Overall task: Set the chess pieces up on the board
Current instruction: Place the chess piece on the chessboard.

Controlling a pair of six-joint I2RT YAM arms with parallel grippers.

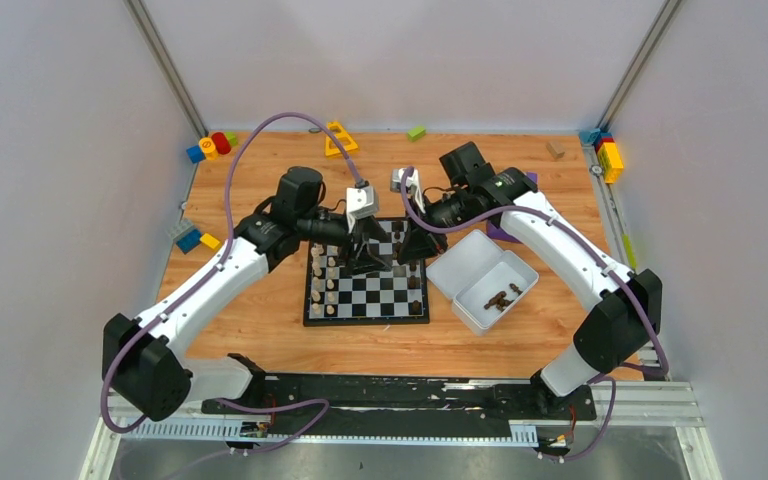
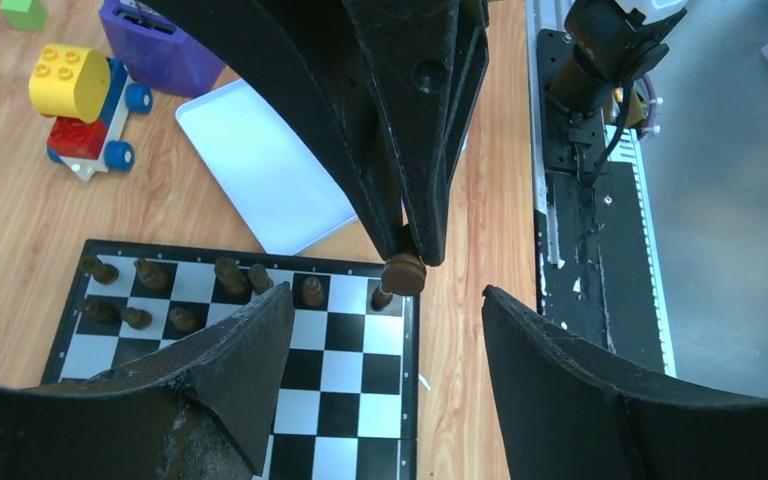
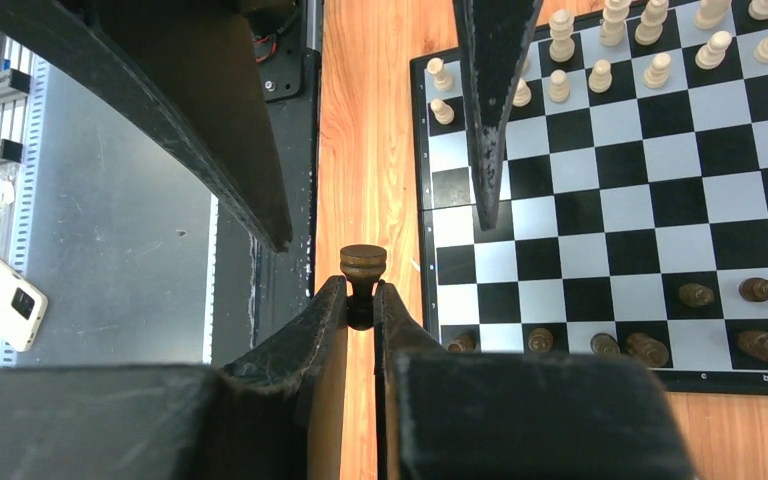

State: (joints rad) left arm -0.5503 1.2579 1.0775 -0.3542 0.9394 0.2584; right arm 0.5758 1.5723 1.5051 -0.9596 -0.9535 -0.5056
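Right gripper [image 3: 361,300] clenched on dark brown chessman [image 3: 363,262], pinched by what I take for its upper half, round base sticking out past fingertips. Long axis looks in line with right fingers. Left gripper [image 2: 388,300] spread wide, grasping nothing. Chessman sits just ahead of it, centred between jaws, so left arm nearest. Beneath: board [image 3: 615,250] corner, by dark rank [image 3: 645,348]. Head buried in fingers, can't name piece. Height over board unclear. Top view hides chessman.
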